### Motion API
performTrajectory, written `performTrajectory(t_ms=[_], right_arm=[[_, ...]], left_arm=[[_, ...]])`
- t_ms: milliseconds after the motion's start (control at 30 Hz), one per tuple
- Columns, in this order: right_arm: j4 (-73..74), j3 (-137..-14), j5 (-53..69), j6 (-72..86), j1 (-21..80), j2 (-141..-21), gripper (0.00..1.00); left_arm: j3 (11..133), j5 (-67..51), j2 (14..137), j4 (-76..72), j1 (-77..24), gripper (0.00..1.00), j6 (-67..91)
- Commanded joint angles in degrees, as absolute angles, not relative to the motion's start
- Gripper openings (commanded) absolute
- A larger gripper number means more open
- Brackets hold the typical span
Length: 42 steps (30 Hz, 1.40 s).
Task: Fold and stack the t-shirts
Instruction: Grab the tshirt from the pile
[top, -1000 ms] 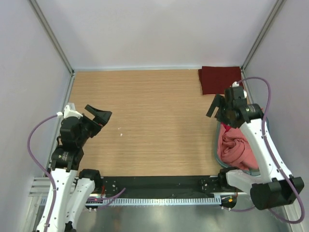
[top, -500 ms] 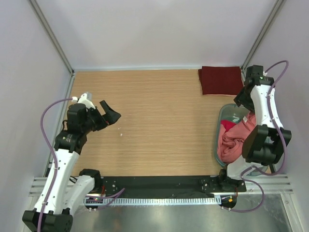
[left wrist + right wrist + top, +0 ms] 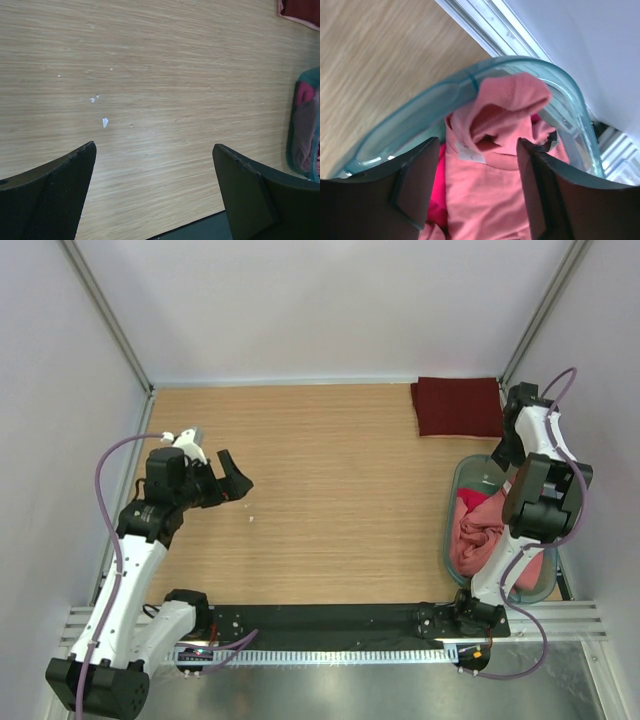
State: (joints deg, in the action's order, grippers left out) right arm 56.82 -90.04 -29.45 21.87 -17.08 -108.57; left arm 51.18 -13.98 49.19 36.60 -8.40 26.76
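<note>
1. Salmon-pink t-shirt (image 3: 490,175) lay bunched inside the greenish tub (image 3: 420,107).
2. Right claw (image 3: 477,145) hung spread over the tub, gripping nothing.
3. Folded maroon t-shirt (image 3: 458,406) lay just beyond the tub.
4. Left claw (image 3: 154,150) stood spread, well left of the tub.

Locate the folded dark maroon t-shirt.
The folded dark maroon cloth t-shirt lies flat in the far right corner of the wooden table in the top external view, just beyond the translucent greenish plastic tub.

I log: salmon-pink shirt (image 3: 490,190) between black fingers (image 3: 417,185) of the right hand (image 3: 477,144); red-pink shirt (image 3: 438,196) by one finger; tub (image 3: 410,117) translucent green; counter (image 3: 375,60) pale wood-grain.
</note>
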Motion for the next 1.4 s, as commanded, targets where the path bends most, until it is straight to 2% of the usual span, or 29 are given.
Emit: performTrajectory(t_ms=[0, 267, 300, 333, 367, 400, 633, 733, 867, 1067, 1233, 1367], right_arm=[[51.8, -89.2, -30.7, 21.1, -17.3, -109.1, 0.68], [49.0, -84.8, -34.1, 22.8, -17.6, -109.5, 0.36], [48.9, -84.5, -34.4, 23.1, -17.6, -109.3, 0.24], [48.6, -83.9, -34.7, 23.1, -17.7, -108.3, 0.19], [48.6, -83.1, -35.2, 23.1, -17.6, -107.7, 0.07], [48.8, -82.8, -35.9, 23.5, -17.7, -107.0, 0.02], [54.7, -89.9, -38.1, 31.3, -15.8, -94.4, 0.01], [53.9, -97.6, -38.4, 30.9, -13.6, -89.1, 0.01], [53.4, -115.9, -39.3, 26.5, -10.6, -88.2, 0.01], [38.2, -128.2, -19.5, 22.0, -2.2, -86.3, 0.01], [24.9, -128.9, 4.2, 29.8, 8.1, -86.6, 0.01], [17.9, -129.8, 11.9, 33.7, 18.2, -89.3, 0.01]], left_arm=[[54.2, -12.5, 49.9, 38.3, -8.6, 1.0, 23.3], [56.4, -12.0, 51.5, 40.0, -8.6, 1.0, 22.6], [56.7, -11.9, 51.4, 40.3, -8.6, 1.0, 22.8], [57.0, -11.6, 51.3, 40.5, -8.5, 1.0, 23.4], [57.0, -11.4, 51.0, 40.6, -8.5, 1.0, 23.7], [57.0, -11.1, 50.8, 40.7, -8.5, 1.0, 24.3], [60.5, -10.7, 48.5, 43.5, -8.6, 1.0, 27.9], [62.1, -13.2, 47.9, 45.2, -8.5, 1.0, 29.7], [64.4, -13.0, 46.8, 50.1, -8.5, 0.98, 31.6], [62.7, -17.3, 41.9, 52.3, -8.5, 0.95, 38.9], [59.9, -18.6, 36.3, 50.8, -8.5, 0.95, 45.2], [61.6, -17.3, 34.8, 51.5, -8.5, 0.94, 46.3]])
